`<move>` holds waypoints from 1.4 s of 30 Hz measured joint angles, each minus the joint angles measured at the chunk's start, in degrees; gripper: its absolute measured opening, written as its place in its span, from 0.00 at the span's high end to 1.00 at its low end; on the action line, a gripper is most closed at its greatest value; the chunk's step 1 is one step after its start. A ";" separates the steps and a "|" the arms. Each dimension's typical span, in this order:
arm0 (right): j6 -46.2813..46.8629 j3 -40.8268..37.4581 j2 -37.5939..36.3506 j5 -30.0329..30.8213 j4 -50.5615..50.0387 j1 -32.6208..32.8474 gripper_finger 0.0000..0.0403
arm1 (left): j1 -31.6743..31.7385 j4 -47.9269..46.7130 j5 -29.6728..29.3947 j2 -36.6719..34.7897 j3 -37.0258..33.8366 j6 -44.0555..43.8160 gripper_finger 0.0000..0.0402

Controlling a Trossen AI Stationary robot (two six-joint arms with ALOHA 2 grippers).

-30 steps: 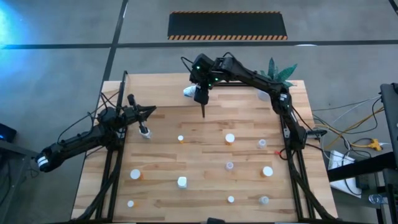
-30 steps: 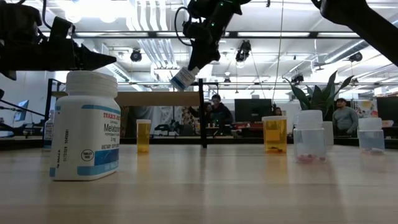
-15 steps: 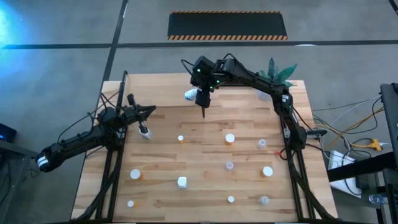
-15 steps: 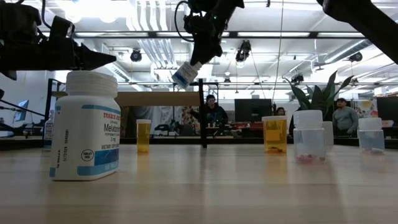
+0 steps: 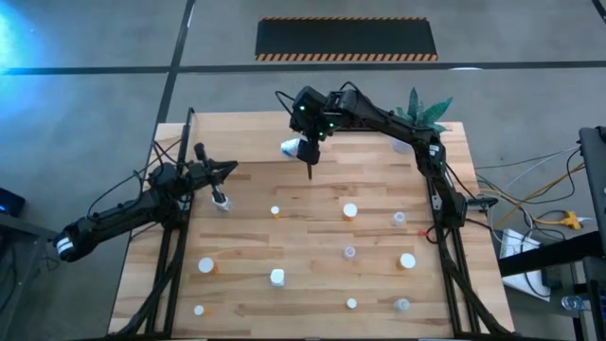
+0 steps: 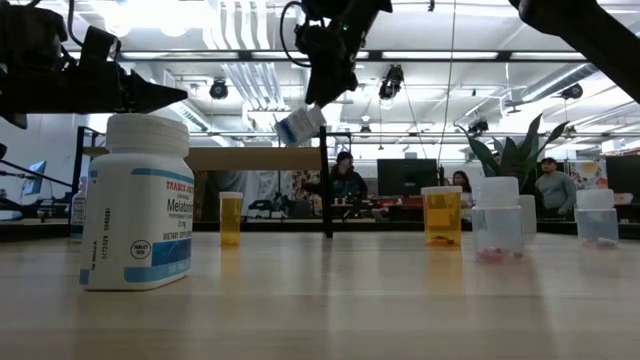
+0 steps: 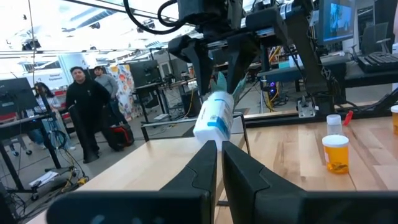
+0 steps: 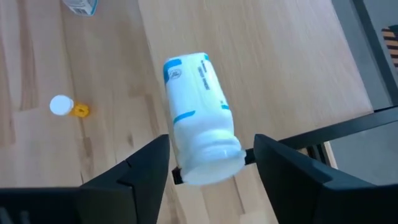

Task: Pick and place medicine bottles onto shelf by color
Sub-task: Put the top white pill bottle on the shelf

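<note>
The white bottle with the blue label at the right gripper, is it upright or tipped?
Tipped. The white bottle hangs slanted in the air between the right gripper's spread fingers, above the shelf.

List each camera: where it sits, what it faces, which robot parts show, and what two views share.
High: overhead, straight down; both arms, shelf, table.
Low: table height, level toward the room; right gripper, tilted white bottle just below it.
Left wrist: past the shut left gripper toward the right arm.
Right wrist: down past the open right gripper.
Shared: that white bottle, in all four.
</note>
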 joint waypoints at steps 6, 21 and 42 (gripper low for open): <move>-0.10 0.00 0.02 0.02 1.49 0.00 0.39 | 0.01 0.01 -0.01 0.00 0.00 0.00 0.98; -4.89 -0.09 -4.85 -0.03 0.36 -0.02 0.57 | 0.01 0.00 -0.02 0.04 0.00 0.00 0.98; -6.68 -60.44 -36.87 -3.91 54.18 -1.05 0.98 | -0.01 0.03 0.02 4.64 1.77 -5.28 0.98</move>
